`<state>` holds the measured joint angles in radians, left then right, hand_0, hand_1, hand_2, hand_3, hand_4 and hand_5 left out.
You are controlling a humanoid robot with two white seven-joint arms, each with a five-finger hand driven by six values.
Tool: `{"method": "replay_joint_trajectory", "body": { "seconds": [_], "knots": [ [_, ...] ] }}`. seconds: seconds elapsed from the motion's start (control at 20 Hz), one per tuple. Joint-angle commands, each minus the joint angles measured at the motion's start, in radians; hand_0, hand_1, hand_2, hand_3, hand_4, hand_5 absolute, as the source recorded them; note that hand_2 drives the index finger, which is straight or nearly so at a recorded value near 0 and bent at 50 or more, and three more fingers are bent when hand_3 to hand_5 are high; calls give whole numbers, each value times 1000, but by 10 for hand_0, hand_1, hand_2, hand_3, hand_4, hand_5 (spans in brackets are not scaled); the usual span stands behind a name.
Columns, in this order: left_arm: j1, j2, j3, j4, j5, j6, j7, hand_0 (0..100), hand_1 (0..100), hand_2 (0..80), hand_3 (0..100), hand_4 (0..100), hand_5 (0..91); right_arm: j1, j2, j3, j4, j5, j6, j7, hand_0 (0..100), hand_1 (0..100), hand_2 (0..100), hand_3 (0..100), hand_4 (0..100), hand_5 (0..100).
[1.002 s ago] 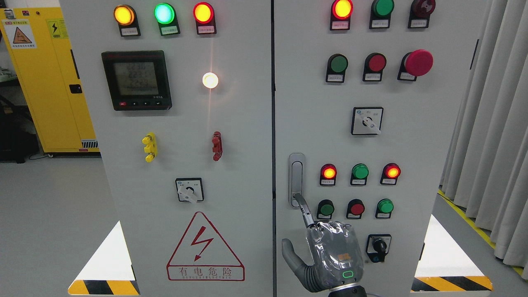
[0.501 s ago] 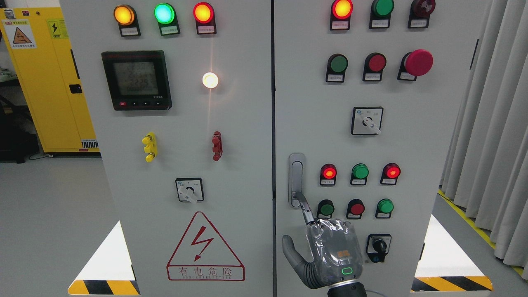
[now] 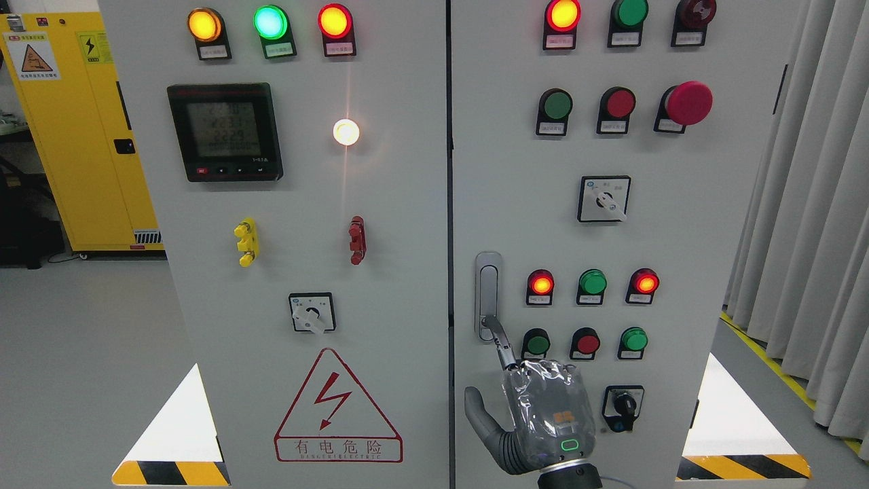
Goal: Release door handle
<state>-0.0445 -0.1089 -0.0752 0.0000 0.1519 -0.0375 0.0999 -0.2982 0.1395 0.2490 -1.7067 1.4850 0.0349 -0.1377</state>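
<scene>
A: Where does the door handle (image 3: 487,293) sit, and which way does it run?

B: It sits on the right cabinet door (image 3: 516,170), close to the centre seam, left of the red indicator lamp (image 3: 541,283). Its long axis is vertical, flat against the panel. It is a slim silver-grey recessed latch with rounded ends.

A: And the robot hand?

B: The right robot hand (image 3: 543,414) rises from the bottom edge, its back wrapped in clear plastic with a small green light. One finger (image 3: 501,341) stretches up-left, its tip touching the handle's lower end. The thumb (image 3: 478,411) juts out to the left. The other fingers are hidden, so whether it grips cannot be told.
</scene>
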Motion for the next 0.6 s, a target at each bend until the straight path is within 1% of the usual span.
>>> {"method": "replay_joint_trajectory", "body": {
  "seconds": [0.0,0.55],
  "knots": [
    [0,0,0,-12,0,-1,0,120,556,0,0,0,0,-1,0,3,9,0,0,3,550,381,0,1000,1000,1000],
    [0,0,0,-12,0,-1,0,120,556,0,0,0,0,4,2,4,9,1,0,6,552,381,0,1000,1000,1000]
  ]
}}
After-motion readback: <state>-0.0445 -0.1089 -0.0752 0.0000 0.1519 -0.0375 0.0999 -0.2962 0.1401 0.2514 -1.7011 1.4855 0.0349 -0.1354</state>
